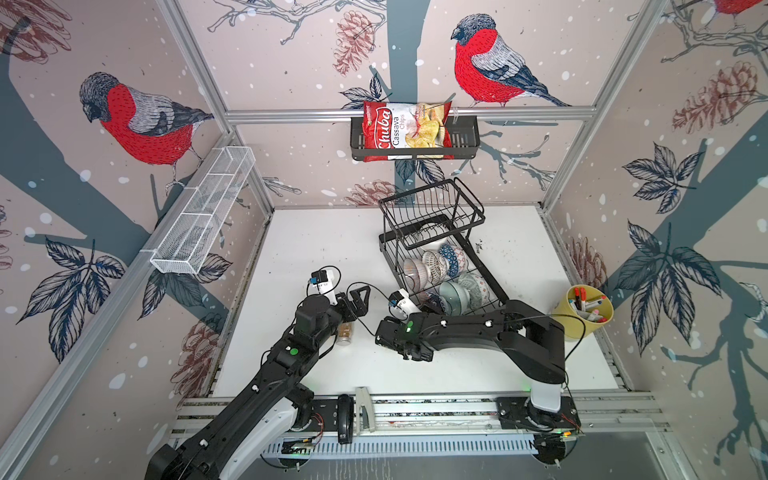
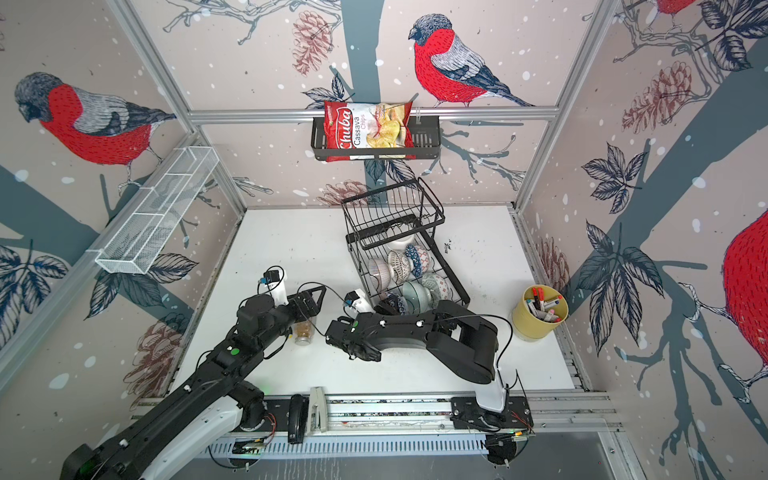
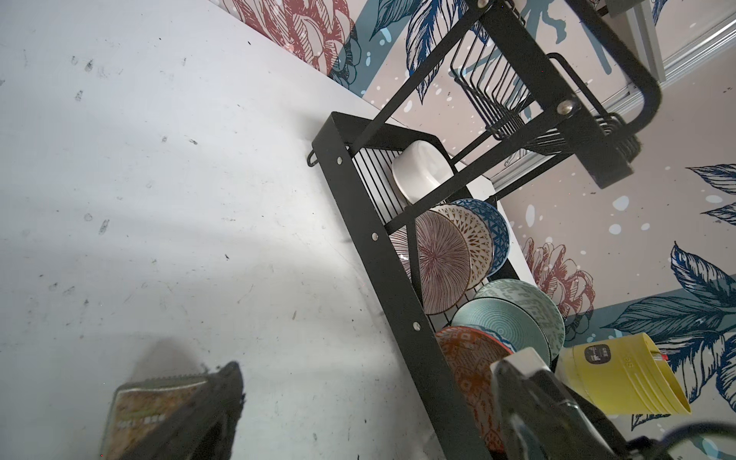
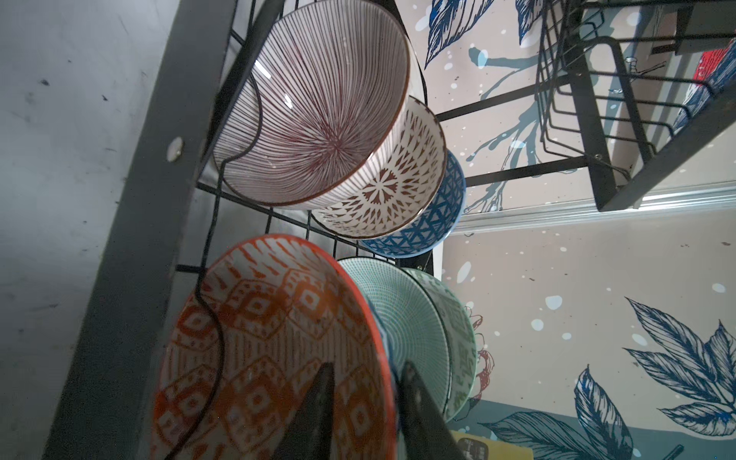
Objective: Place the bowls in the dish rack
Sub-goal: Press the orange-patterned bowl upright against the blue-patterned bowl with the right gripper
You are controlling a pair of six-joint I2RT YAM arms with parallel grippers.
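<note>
Noting the right claw (image 4: 368, 364) at the near end of the black wire dish rack (image 1: 486, 270). I see its dark fingers slightly parted, one on each side of the glossy rim of the orange-red bowl (image 4: 271, 338), with no pinch visible. That bowl stands on edge in the lower grid beside the teal ringed bowl (image 4: 406, 318) and the grey-green bowl (image 4: 458, 330). Farther back stand the fine-striped bowl (image 4: 318, 119), brown-lattice bowl (image 4: 398, 191), blue bowl (image 4: 430, 223) and plain white bowl (image 3: 422, 171). The left claw (image 1: 357, 299) is wide open and empty, near a small clear jar (image 1: 345, 332) on the scuffed white table (image 1: 311, 249).

Chips bag (image 1: 405, 131), at 12 o'clock from the dish rack (image 1: 488, 272): reads "Chuba Cassava Chips". Labels on yellow pot (image 3: 621, 378) and jar (image 3: 147, 402): illegible.
</note>
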